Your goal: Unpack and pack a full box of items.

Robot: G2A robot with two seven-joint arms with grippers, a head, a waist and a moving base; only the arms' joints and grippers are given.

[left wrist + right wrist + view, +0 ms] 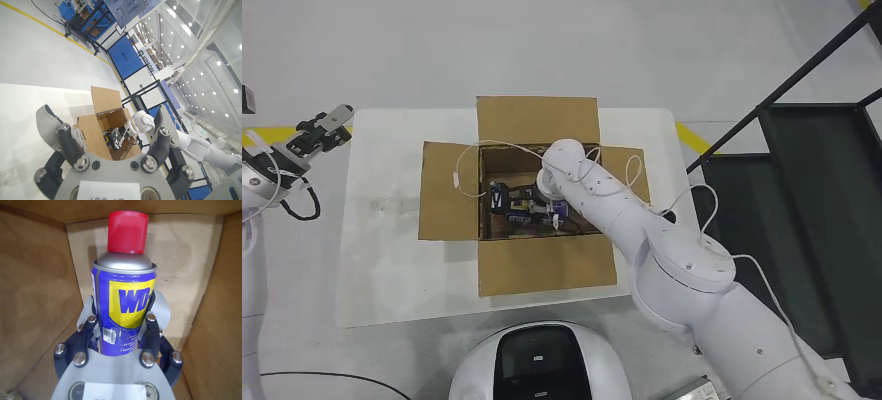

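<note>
One red-capped blue metal spray can sits clamped mid-body in my right hand, likely for balance, with the brown cardboard box all around it; my left hand gapes empty.

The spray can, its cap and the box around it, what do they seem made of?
Spray can: looks like painted metal, glossy blue and yellow, with a bare silvery shoulder and rolled rim. Cap: probably red plastic, matte, finely ribbed. Box: plain brown cardboard, dull, with folded corners.

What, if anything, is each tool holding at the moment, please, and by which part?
The right tool clamps the spray can by the sides of its body, inside the cardboard box; the left tool is open and empty.
</note>
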